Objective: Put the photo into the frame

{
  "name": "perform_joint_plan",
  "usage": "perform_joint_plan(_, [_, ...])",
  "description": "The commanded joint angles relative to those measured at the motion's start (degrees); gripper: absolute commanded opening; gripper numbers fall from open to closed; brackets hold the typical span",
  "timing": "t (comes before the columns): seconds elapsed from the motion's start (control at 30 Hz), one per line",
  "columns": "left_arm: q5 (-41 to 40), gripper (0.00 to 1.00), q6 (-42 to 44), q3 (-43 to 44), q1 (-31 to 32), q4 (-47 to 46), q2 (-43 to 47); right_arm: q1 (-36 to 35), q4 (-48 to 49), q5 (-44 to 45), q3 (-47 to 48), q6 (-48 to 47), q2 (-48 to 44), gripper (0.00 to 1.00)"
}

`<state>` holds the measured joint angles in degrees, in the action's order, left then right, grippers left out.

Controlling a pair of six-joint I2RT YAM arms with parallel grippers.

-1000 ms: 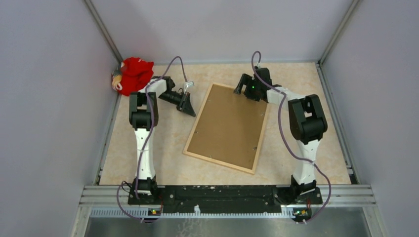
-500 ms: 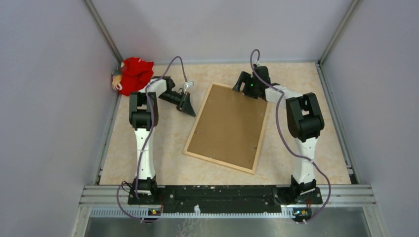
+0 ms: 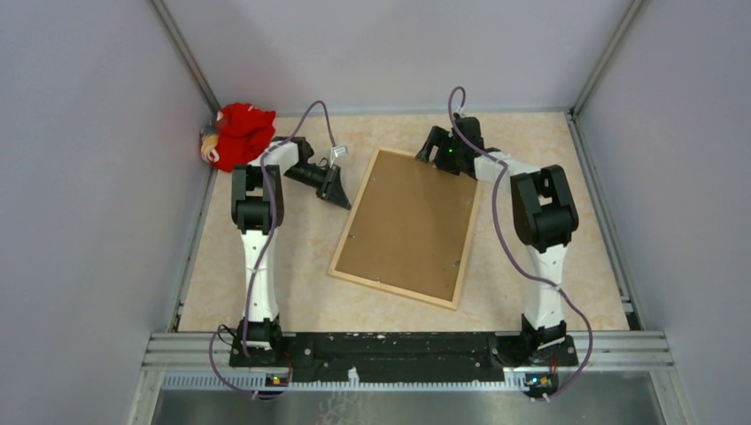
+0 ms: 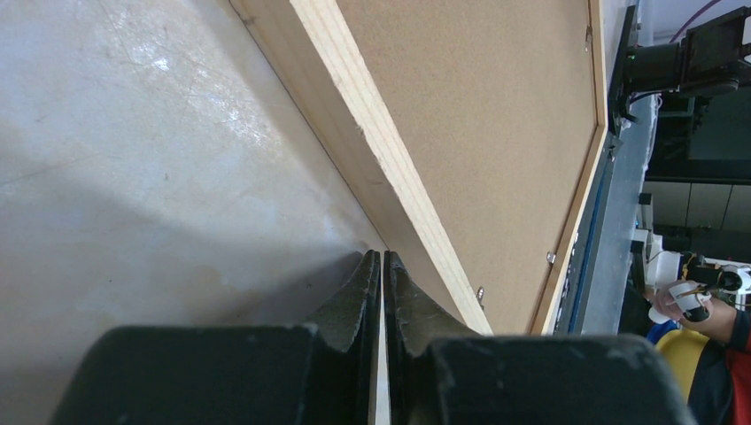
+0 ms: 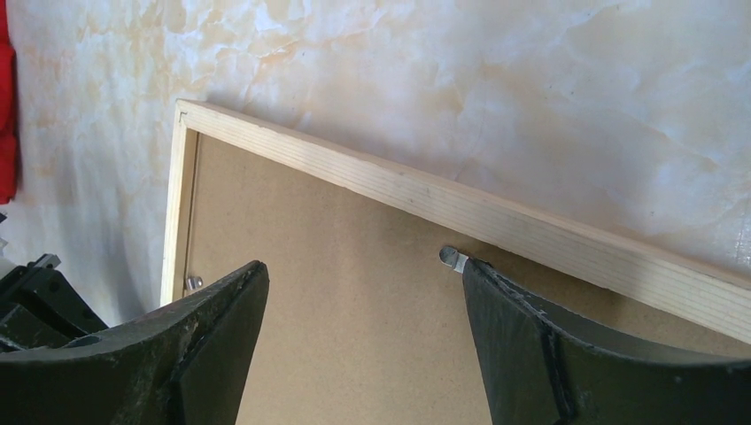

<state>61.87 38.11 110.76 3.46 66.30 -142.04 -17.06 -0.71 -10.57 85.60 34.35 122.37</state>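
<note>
The frame [image 3: 392, 292] lies face down in the middle of the table, its light-wood rim around a brown backing board [image 3: 407, 226]. The photo is out of view. My left gripper [image 3: 340, 200] is shut, with its tips low at the table beside the frame's left rim [image 4: 372, 133]; the closed tips [image 4: 382, 257] point along that edge. My right gripper [image 3: 434, 156] hovers open over the frame's far end. In the right wrist view, its fingers [image 5: 363, 274] straddle bare board below the far rim [image 5: 496, 217]. The right fingertip touches a small metal tab [image 5: 452, 257].
A red cloth toy [image 3: 239, 133] lies in the far left corner, behind the left arm. Grey walls with metal rails enclose the table on three sides. More metal tabs [image 4: 481, 293] line the frame's inner edge.
The right arm has crept a little toward the frame's far edge and its jaws have narrowed slightly. The left arm stays where it was, but the frame has turned slightly.
</note>
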Motion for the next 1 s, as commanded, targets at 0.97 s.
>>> perform_joint_plan(0.97, [-4.6,0.1,15.4,-6.5,-0.2,10.4,7.2,7.4,-6.6,18.7,-13.2,0.3,-20.3,0.99])
